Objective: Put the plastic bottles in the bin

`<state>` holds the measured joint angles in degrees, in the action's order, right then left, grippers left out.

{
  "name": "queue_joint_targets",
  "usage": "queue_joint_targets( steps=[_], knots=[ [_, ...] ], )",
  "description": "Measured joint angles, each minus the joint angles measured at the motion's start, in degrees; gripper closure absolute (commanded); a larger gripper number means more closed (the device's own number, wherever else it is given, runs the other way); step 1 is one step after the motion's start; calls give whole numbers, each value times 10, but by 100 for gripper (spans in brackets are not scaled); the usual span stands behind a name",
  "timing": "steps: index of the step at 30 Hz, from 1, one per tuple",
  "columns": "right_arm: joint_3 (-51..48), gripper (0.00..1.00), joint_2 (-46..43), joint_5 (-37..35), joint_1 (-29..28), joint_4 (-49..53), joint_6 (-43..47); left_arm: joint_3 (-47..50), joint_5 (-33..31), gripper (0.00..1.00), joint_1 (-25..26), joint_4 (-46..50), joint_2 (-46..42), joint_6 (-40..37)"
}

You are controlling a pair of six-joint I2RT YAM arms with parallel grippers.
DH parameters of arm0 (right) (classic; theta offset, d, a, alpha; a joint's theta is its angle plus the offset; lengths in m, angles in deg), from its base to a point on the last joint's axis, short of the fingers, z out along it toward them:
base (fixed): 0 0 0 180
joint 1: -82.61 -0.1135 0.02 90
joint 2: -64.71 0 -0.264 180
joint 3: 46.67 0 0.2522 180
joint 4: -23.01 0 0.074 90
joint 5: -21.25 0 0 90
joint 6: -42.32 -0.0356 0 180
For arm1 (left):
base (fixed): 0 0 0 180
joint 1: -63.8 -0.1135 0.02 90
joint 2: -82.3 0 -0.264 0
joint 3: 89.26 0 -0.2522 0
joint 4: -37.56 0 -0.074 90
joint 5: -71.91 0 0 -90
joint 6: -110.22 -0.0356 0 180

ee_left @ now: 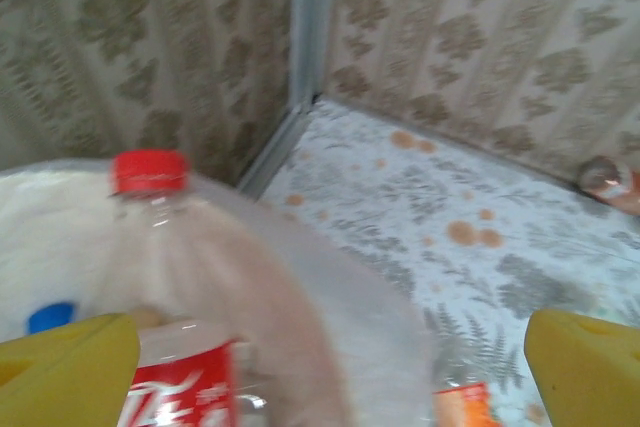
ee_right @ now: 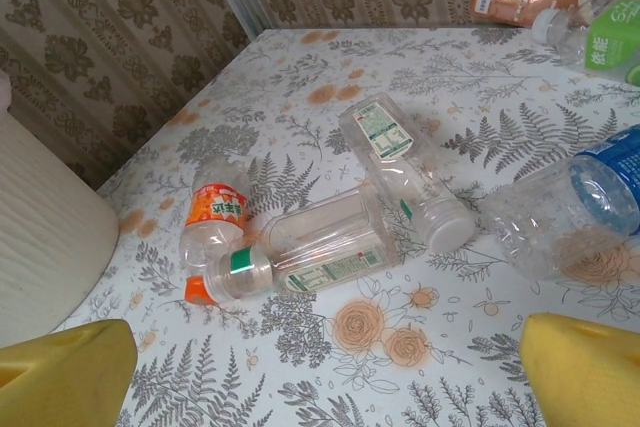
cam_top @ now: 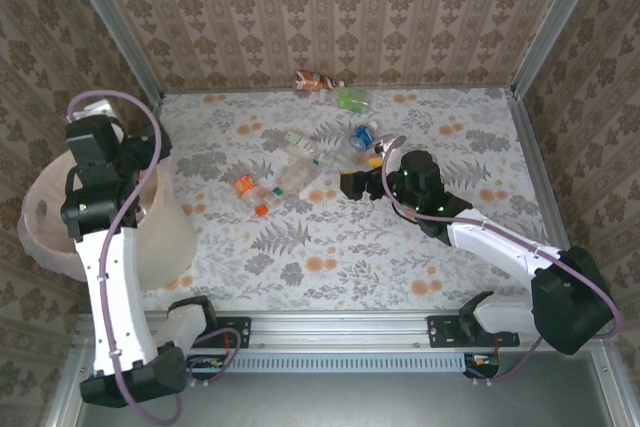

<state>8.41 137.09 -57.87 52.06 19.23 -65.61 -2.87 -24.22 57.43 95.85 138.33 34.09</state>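
Observation:
My left gripper [ee_left: 330,372] hangs over the bin [cam_top: 165,237] with its yellow fingers [ee_left: 65,367] spread wide. A clear bottle [ee_left: 170,277] with a red cap and red label shows blurred just beyond them, above the bin's bag-lined inside; nothing grips it. A blue cap [ee_left: 50,317] lies in the bin. My right gripper [ee_right: 325,387] is open and empty, low over the table. Ahead of it lie an orange-label bottle [ee_right: 215,222], a clear green-label bottle [ee_right: 320,242] and a white-capped one [ee_right: 405,167]. A blue-label bottle [ee_right: 575,202] lies to the right.
A green-label bottle [cam_top: 352,99] and a brown one [cam_top: 318,80] lie by the back wall. Metal posts stand at the far corners. Bare floral tabletop stretches along the front and right side [cam_top: 470,157].

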Motion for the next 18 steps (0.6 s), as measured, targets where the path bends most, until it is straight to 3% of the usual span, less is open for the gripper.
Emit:
queue_joint_targets(
  steps=[4,9,15,18],
  knots=[
    [0,0,0,-4,0,1,0,-10,-37,0,85,-2,11,20],
    [0,0,-6,-19,0,11,0,-17,-109,0,231,-24,62,52],
    [-3,0,-33,-40,0,15,-2,-17,-186,0,326,-47,130,89],
    [-14,0,-52,-53,0,16,-5,-13,-199,0,350,-65,159,110]
  ],
)
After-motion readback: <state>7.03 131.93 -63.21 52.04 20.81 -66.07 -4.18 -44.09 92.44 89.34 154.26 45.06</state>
